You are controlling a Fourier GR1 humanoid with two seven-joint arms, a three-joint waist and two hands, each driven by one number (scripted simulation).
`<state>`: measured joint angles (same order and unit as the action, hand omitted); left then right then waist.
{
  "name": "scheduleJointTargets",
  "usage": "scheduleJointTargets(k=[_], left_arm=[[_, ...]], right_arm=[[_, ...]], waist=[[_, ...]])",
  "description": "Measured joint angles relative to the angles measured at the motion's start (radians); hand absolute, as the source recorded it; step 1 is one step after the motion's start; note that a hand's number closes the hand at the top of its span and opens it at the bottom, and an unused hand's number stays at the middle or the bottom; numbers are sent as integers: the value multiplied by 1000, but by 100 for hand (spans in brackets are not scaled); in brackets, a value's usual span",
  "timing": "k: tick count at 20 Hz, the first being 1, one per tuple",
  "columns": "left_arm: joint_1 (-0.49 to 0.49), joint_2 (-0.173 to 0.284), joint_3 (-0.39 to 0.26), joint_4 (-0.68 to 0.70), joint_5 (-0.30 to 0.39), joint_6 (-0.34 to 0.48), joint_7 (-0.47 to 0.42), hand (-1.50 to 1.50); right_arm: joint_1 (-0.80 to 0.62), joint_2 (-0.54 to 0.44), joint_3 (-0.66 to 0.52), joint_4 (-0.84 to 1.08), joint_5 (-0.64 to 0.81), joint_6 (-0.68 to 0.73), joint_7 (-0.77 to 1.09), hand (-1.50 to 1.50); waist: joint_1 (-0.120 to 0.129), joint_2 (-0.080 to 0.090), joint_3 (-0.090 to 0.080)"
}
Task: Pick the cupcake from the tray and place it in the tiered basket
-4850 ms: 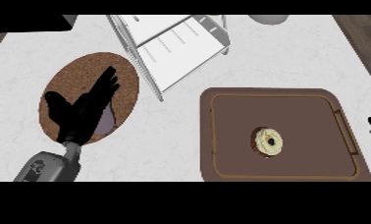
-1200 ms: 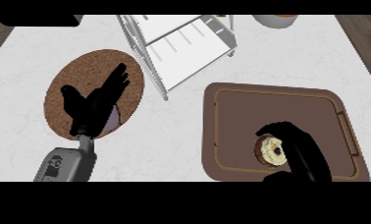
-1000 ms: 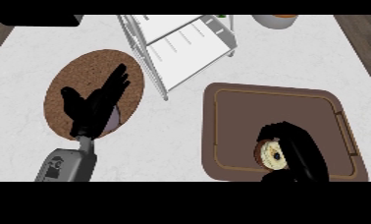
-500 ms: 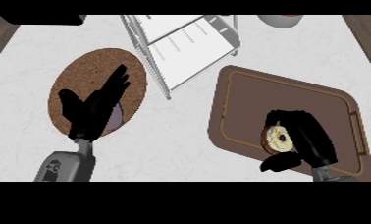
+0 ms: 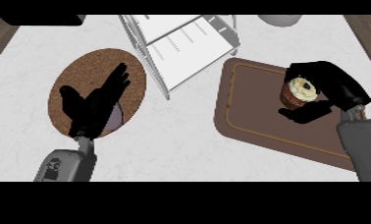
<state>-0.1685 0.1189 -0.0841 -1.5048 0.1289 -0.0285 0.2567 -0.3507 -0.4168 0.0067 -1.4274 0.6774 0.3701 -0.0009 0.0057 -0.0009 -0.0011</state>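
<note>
The cupcake [image 5: 299, 93], with pale frosting and a brown wrapper, is lifted and tilted over the brown tray [image 5: 250, 115] at the right. My right hand [image 5: 330, 93] curls round it, thumb below and fingers above. The white wire tiered basket [image 5: 185, 43] stands at the top centre, left of the tray. My left hand [image 5: 94, 102] rests open with straight fingers over a round cork mat [image 5: 83, 73] at the left.
A grey bowl [image 5: 280, 19] shows partly at the top right edge. A dark object [image 5: 43, 19] lies along the top left. White marble counter [image 5: 174, 139] spreads between the mat and the tray. The tray now sits skewed on the counter.
My right hand closed on the cupcake and raised it off the tray, tipping it on its side. The tray turned askew. The left hand stayed still.
</note>
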Motion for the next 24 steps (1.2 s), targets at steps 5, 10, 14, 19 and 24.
scheduleJointTargets(k=[5,10,14,19,24], left_arm=[[6,2,13,12,-1,-3,-13,0],[21,3,15,11,2,-16,-19,0],[-7,-2,22,35,-3,-16,-20,0],[0,-15,13,16,-11,-14,-16,0],[-16,-10,21,18,-14,-18,-3,0]], right_arm=[[-88,-2,-123,-119,-150,96,84,150],[-210,-28,-220,-235,-281,181,197,150],[-320,-42,-268,-261,-359,213,284,150],[-501,-57,-241,-218,-371,220,386,150],[-688,-34,-167,-86,-323,197,445,150]], waist=[[-10,-3,0],[-11,-4,0],[-8,-2,0],[1,-1,0],[8,1,0]])
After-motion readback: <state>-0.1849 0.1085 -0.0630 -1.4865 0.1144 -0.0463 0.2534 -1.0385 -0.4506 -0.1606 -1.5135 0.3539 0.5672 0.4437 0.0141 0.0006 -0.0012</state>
